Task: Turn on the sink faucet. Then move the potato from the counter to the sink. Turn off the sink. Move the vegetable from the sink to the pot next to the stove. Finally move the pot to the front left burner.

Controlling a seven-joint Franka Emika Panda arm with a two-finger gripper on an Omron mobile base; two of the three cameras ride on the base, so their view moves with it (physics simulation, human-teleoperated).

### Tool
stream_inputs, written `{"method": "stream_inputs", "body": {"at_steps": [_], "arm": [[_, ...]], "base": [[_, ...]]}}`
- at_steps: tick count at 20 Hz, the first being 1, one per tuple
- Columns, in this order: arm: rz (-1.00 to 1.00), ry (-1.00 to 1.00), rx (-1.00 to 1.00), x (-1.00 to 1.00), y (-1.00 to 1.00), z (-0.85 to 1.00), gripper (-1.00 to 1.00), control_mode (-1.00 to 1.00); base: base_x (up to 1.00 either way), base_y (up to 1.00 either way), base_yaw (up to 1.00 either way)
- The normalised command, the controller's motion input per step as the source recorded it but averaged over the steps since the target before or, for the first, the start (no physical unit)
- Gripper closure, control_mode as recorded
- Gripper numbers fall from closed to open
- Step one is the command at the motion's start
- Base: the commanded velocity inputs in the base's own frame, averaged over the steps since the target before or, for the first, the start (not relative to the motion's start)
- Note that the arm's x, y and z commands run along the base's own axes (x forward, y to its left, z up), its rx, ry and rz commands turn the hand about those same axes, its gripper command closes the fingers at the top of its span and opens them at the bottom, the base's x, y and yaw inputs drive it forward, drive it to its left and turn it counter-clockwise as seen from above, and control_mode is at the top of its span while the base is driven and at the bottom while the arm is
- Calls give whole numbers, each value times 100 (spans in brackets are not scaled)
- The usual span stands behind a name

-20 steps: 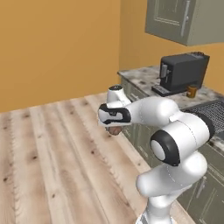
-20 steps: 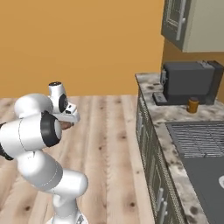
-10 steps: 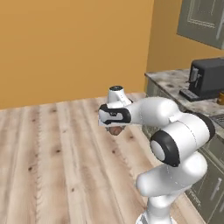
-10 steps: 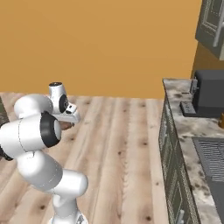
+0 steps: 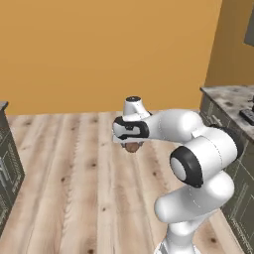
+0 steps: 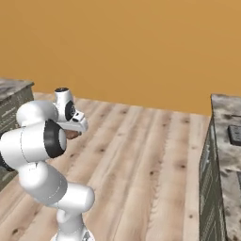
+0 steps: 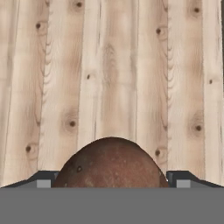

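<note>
I see the potato (image 7: 111, 162) clamped between the two tips of my pincer (image 7: 111, 179), carried in the air above the wooden floor (image 7: 109, 65). From the left base view it hangs under the hand, brown and round (image 5: 131, 147). A table (image 6: 226, 141) edge sits off to the right.

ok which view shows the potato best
The hand view: the potato bulks large and brown between the jaws, with wooden floor behind it. In the left base view it is a small brown lump under the hand; in the right base view just a sliver shows beside the arm.
</note>
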Motion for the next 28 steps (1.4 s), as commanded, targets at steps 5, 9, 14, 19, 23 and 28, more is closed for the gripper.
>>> {"method": "stream_inputs", "body": {"at_steps": [5,9,14,19,23,28], "arm": [[0,0,0,0,0,0,100,100],[0,0,0,0,0,0,100,100],[0,0,0,0,0,0,100,100],[0,0,0,0,0,0,100,100],[0,0,0,0,0,0,100,100],[0,0,0,0,0,0,100,100]], "base": [[10,1,42],[12,1,42],[10,0,42],[3,0,41],[0,0,40],[0,2,38]]}}
